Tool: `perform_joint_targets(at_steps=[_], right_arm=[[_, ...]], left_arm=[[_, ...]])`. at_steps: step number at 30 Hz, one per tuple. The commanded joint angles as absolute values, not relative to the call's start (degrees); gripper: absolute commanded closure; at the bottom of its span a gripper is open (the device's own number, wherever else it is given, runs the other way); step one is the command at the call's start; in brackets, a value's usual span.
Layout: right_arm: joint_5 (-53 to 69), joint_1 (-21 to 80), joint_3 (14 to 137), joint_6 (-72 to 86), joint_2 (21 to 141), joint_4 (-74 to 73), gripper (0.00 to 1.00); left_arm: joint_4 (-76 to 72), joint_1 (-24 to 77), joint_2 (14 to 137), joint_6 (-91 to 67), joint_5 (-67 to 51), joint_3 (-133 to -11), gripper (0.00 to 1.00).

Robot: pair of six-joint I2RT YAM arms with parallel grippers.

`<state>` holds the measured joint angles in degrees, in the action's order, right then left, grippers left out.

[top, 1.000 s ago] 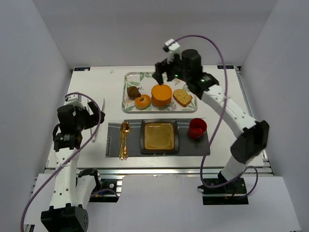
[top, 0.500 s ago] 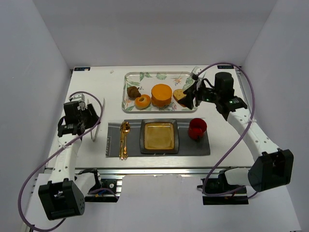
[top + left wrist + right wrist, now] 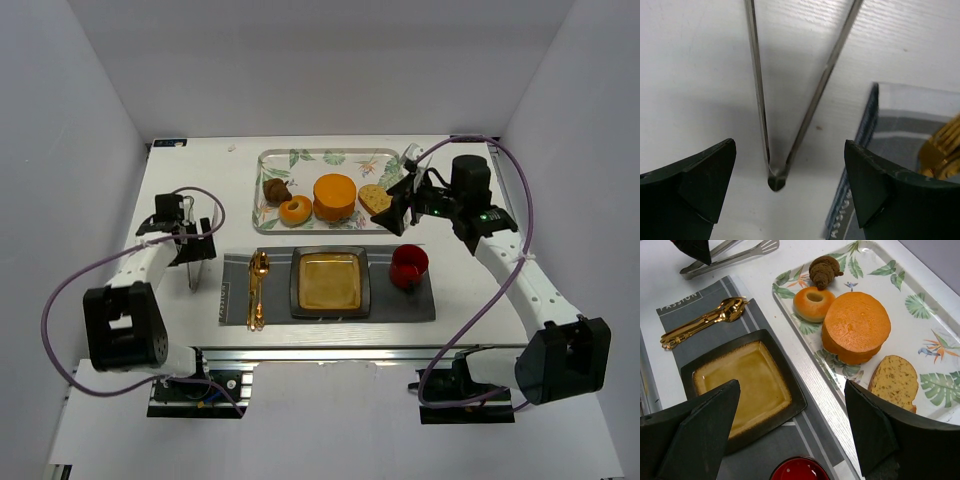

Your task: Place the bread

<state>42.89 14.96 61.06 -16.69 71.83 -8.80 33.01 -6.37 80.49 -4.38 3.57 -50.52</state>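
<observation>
The bread (image 3: 295, 211) is a small golden ring with a dark hole, lying on the leaf-patterned tray (image 3: 300, 160) left of a thick orange cylinder (image 3: 335, 197). The right wrist view shows the bread (image 3: 813, 302) far ahead of my right gripper (image 3: 790, 430), which is open and empty above the gap between tray and plate. From above, the right gripper (image 3: 392, 212) hangs at the tray's right end, near the speckled slice (image 3: 377, 201). My left gripper (image 3: 188, 248) is open over the hinge of the metal tongs (image 3: 776, 177), its fingers either side and apart from them.
A brown pastry (image 3: 276, 190) lies on the tray beside the bread. On the grey placemat (image 3: 235, 300) sit a dark square plate (image 3: 330, 280), a red cup (image 3: 409, 266) and gold cutlery (image 3: 257, 290). The tongs (image 3: 191, 272) lie left of the mat.
The right arm has swung from behind the tray to its right end and dropped lower. The left gripper has come down over the tongs' hinge.
</observation>
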Motion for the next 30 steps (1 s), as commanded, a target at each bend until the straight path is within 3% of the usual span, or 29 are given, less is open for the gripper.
perform_joint_targets(at_steps=[1,10,16,21,25,30], right_arm=[[44.82,13.54,62.58,-15.30,72.94,-6.50,0.11],[45.70,10.81,63.37,-13.80,72.95,-6.42,0.11],[45.70,9.67,63.54,-13.62,72.69,-6.85,0.11],[45.88,9.05,63.98,-13.45,72.95,-6.86,0.11],[46.41,8.44,64.34,-13.27,73.04,-6.77,0.11],[46.84,7.91,64.25,-13.18,72.95,-6.86,0.11]], left_arm=[[31.65,-5.89,84.72,-0.71,7.55,-53.96,0.02],[24.97,-5.89,92.46,5.09,1.68,-53.88,0.08],[21.80,-5.89,92.90,5.54,0.61,-51.16,0.17],[20.04,-5.89,92.46,5.19,1.84,-48.17,0.37],[18.55,-5.89,92.02,4.22,1.85,-45.88,0.41],[18.37,-5.89,88.00,2.11,0.79,-46.40,0.68]])
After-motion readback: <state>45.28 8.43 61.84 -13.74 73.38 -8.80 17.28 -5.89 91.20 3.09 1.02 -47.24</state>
